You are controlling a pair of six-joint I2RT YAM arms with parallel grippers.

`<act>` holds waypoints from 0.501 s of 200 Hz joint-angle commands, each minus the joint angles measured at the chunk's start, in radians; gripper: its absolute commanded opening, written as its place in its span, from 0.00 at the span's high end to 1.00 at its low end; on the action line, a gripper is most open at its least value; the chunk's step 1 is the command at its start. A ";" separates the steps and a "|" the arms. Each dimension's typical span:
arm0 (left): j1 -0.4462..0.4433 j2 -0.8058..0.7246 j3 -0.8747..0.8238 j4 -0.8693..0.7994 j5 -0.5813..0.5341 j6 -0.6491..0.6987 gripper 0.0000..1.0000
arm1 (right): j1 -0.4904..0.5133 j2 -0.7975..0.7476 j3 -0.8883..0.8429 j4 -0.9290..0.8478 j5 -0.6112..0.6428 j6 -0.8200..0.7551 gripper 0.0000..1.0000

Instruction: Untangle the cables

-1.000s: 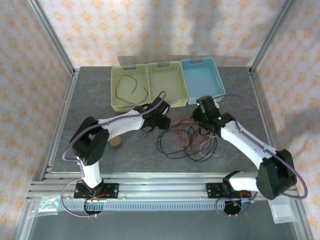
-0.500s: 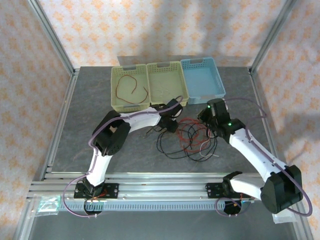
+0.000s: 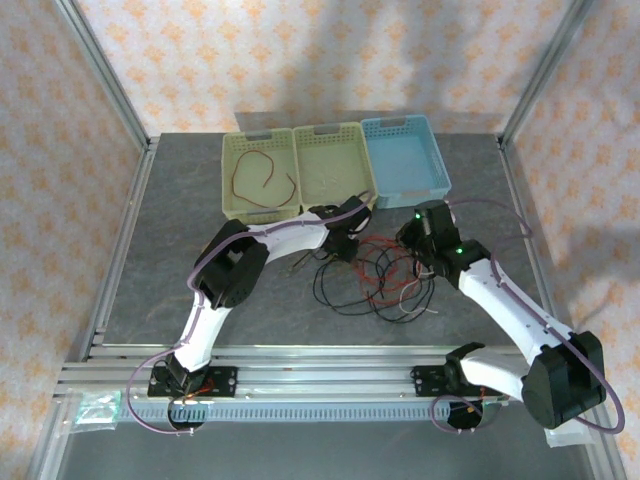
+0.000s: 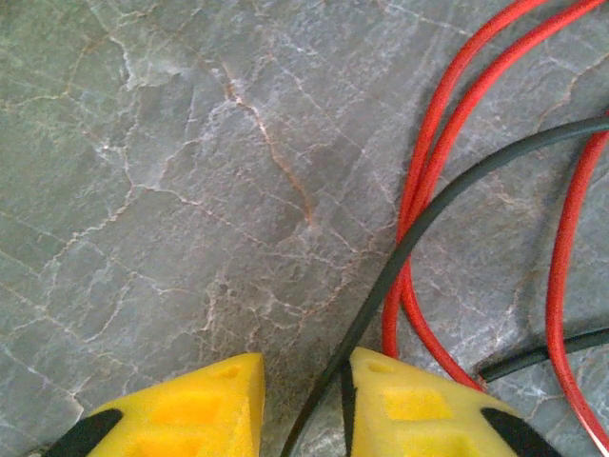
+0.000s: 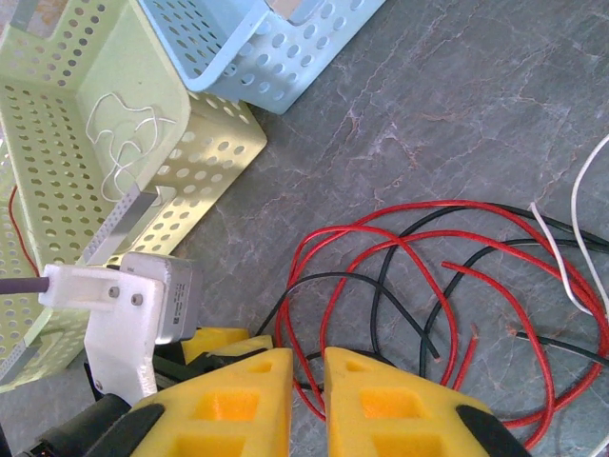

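Observation:
The cables [image 3: 378, 278] lie as a tangle of red, black and whitish loops on the grey table between both arms. In the left wrist view, my left gripper [image 4: 304, 407] is open low over the table, with a black cable [image 4: 409, 233] running through its gap against the right finger and red cables [image 4: 433, 143] beside it. My right gripper [image 5: 307, 400] hovers over the tangle's right side, narrowly open, and a red cable [image 5: 314, 286] passes under the gap. A whitish cable [image 5: 563, 255] lies at the right. The left gripper [image 3: 345, 243] and right gripper [image 3: 413, 247] flank the pile.
Three baskets stand behind the tangle: a yellow one [image 3: 232, 160] holding a reddish cable [image 3: 262, 178], a green one [image 3: 366, 172] with a thin white wire [image 5: 122, 143] inside, and a blue one [image 3: 437, 160]. The left arm's white wrist [image 5: 133, 305] sits close beside my right fingers.
The left arm has swung right, bringing its gripper to the tangle's left edge. The right gripper has shifted slightly right.

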 commanded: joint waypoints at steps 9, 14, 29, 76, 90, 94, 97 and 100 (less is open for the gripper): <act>-0.004 0.028 0.025 -0.055 -0.060 0.014 0.81 | -0.005 -0.012 0.001 -0.007 0.021 -0.016 0.84; -0.004 0.023 0.026 -0.056 -0.058 0.011 0.84 | -0.006 -0.014 -0.001 -0.007 0.024 -0.014 0.84; -0.005 -0.001 0.039 -0.071 -0.055 0.006 0.89 | -0.006 -0.023 -0.010 0.007 0.031 -0.014 0.84; -0.007 -0.168 0.042 -0.073 -0.070 -0.022 0.99 | -0.005 -0.073 -0.048 0.070 0.065 -0.030 0.82; -0.008 -0.223 0.041 -0.069 -0.065 -0.026 1.00 | -0.005 -0.089 -0.061 0.093 0.078 -0.041 0.81; -0.008 -0.240 0.038 -0.064 -0.062 -0.025 1.00 | -0.005 -0.092 -0.063 0.098 0.079 -0.048 0.81; -0.008 -0.252 0.035 -0.061 -0.060 -0.025 1.00 | -0.006 -0.096 -0.063 0.103 0.080 -0.052 0.80; -0.007 -0.257 0.032 -0.057 -0.060 -0.023 1.00 | -0.005 -0.097 -0.063 0.108 0.080 -0.060 0.80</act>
